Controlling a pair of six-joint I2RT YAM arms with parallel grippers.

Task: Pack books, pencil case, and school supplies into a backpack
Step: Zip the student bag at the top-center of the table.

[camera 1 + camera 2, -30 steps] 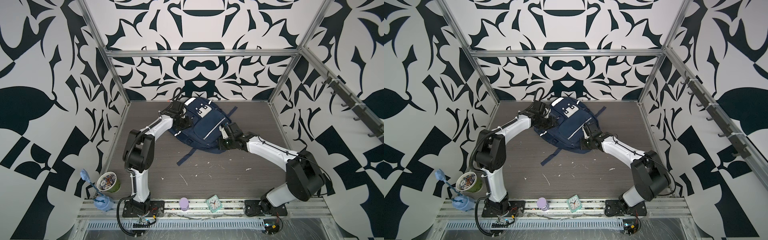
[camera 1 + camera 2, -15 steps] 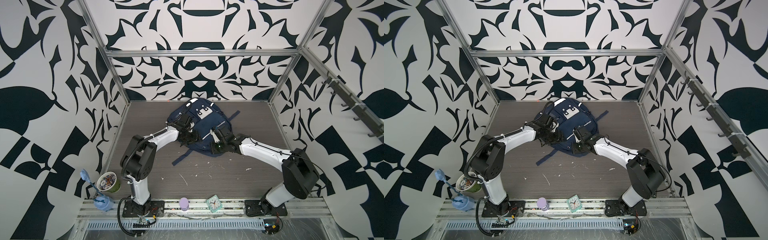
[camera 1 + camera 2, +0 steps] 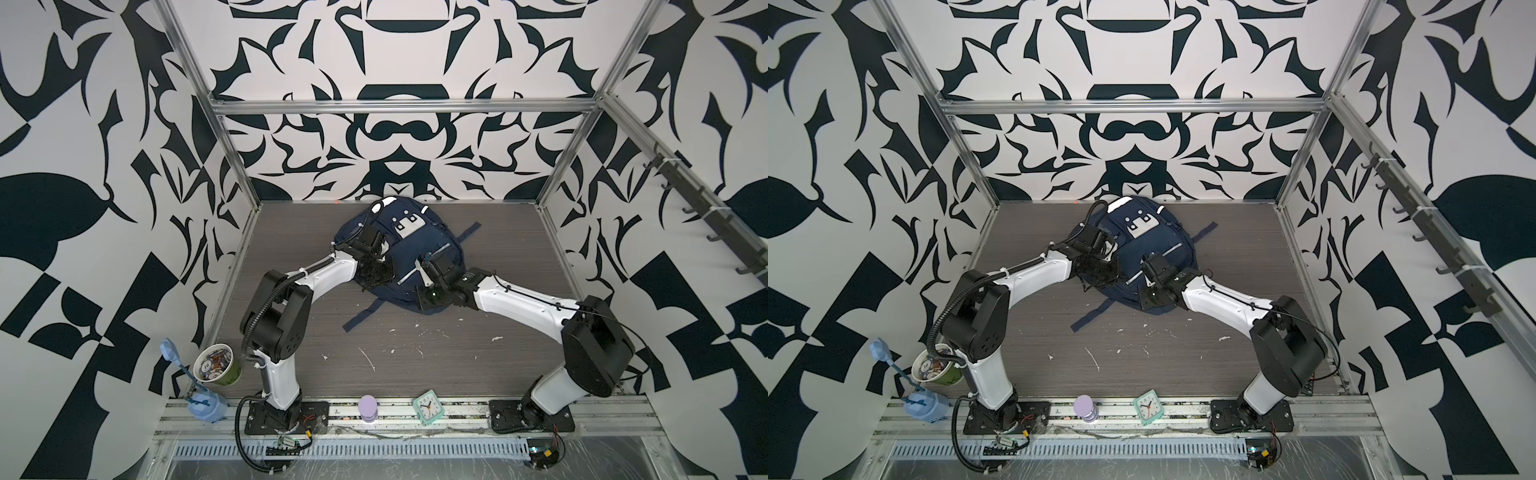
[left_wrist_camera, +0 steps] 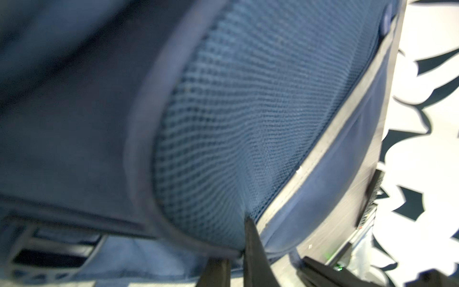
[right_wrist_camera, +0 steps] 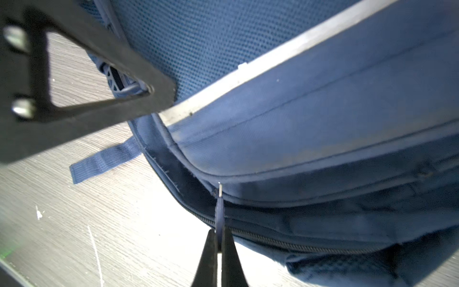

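Observation:
The navy backpack (image 3: 409,249) (image 3: 1144,249) lies flat on the table at the back middle, white patch facing up. My left gripper (image 3: 374,276) (image 3: 1100,278) is at its left side, shut on the bound edge of the mesh side pocket (image 4: 223,124). One of its dark fingers (image 4: 253,248) presses into the mesh. My right gripper (image 3: 422,303) (image 3: 1144,301) (image 5: 218,234) is at the pack's near edge, shut on a zip pull (image 5: 219,211). The silver strip (image 5: 260,69) runs above it. The books, the pencil case and the school supplies are out of view.
A loose strap (image 3: 365,316) trails from the pack toward the front. White scraps (image 3: 368,357) dot the table. Along the front rail stand a teal clock (image 3: 428,411), a purple object (image 3: 368,408), a paper cup (image 3: 217,365) and a blue figure (image 3: 203,403).
My left gripper slid down the pack's left side and shut on the mesh pocket edge. My right gripper moved left along the near edge, still shut on the zip pull.

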